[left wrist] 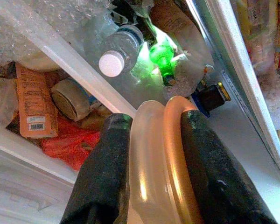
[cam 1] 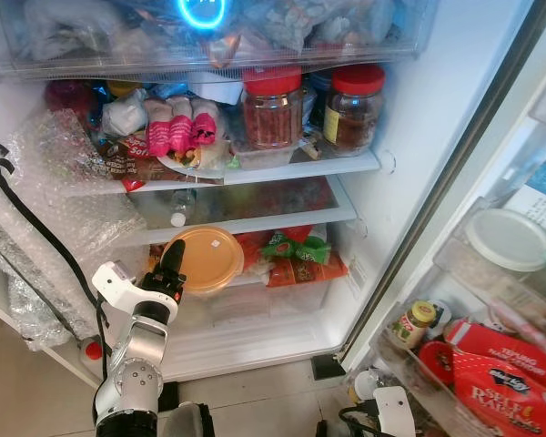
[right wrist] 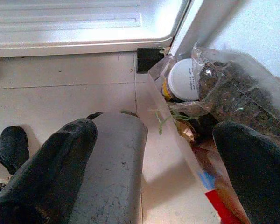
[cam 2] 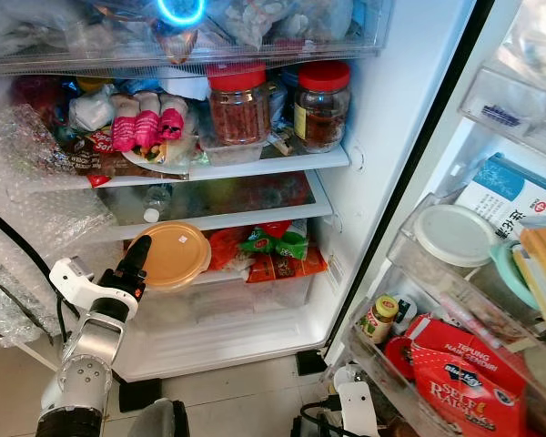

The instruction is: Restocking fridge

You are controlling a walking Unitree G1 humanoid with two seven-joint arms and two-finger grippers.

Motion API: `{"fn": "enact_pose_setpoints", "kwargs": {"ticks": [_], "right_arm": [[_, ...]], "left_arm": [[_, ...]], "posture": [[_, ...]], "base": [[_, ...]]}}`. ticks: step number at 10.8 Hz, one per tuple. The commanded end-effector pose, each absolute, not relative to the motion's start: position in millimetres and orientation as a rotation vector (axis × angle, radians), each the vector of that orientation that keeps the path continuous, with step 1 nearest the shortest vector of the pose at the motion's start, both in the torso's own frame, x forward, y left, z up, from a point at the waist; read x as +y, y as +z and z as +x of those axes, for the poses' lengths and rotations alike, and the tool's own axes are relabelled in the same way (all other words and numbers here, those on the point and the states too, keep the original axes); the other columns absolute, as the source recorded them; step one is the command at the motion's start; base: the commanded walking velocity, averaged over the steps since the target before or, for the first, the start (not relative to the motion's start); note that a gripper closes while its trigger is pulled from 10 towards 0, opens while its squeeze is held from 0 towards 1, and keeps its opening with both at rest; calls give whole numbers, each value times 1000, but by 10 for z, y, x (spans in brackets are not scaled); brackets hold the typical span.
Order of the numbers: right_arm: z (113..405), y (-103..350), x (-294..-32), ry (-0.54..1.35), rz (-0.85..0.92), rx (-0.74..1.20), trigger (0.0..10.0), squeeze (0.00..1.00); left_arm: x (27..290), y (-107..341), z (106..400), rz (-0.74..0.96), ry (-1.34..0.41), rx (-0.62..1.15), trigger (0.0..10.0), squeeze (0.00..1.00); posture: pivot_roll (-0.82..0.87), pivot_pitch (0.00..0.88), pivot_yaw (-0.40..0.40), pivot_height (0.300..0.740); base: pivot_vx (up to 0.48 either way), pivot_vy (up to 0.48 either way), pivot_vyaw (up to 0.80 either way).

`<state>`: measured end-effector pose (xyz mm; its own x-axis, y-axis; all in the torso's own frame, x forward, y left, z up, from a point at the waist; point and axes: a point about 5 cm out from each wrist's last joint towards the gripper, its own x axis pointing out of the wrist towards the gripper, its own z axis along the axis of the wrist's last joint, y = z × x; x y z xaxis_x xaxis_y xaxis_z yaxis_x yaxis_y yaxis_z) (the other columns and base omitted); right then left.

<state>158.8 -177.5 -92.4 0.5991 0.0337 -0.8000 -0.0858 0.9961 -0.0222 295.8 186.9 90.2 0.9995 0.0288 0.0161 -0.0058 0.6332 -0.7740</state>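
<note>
So the left tool (cam 1: 175,258) is up at the lower fridge shelf, clenched on the edge of a round orange tub (cam 1: 207,259). The wrist cam shows it best: one black finger (left wrist: 105,172) on the clear base side, the other on the orange lid side, rim pinched between them. The tub sits tilted on edge at the front of that shelf, just left of some red and green packets (cam 1: 296,257).

On the left wall there's a big wad of bubble wrap (cam 1: 64,209) with a black cable (cam 1: 36,223) running over it. One shelf up, a water bottle (cam 1: 182,208) lies on its side, white cap facing out. Above that, pink wrapped rolls (cam 1: 180,127), then two red-lidded jars (cam 1: 273,107) side by side, the right one (cam 1: 353,106) darker.

The right tool (right wrist: 154,172) hangs low over the tiled floor (right wrist: 60,98) by the fridge's bottom corner, fingers spread wide, gripping nothing.

Far right, the door shelves: a small yellow-capped jar (cam 1: 411,325), red flour bags (cam 1: 496,378) and a white-lidded tub (cam 1: 508,239) higher up.
</note>
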Motion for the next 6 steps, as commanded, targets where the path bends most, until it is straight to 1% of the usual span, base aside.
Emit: {"fn": "enact_pose_setpoints", "kwargs": {"ticks": [1, 6], "right_arm": [[1248, -1069, -1714, 88, -46, 1067, 10000, 0], [1250, -1069, -1716, 89, -47, 1068, 10000, 0]], "left_arm": [[1843, 922, 2955, -894, -6, -27, 10000, 0], [1827, 928, 2955, -897, -20, -22, 10000, 0]], "posture": [[-166, 68, -7, 631], [-167, 71, -6, 631]], "base": [[0, 0, 0], [0, 0, 0]]}}
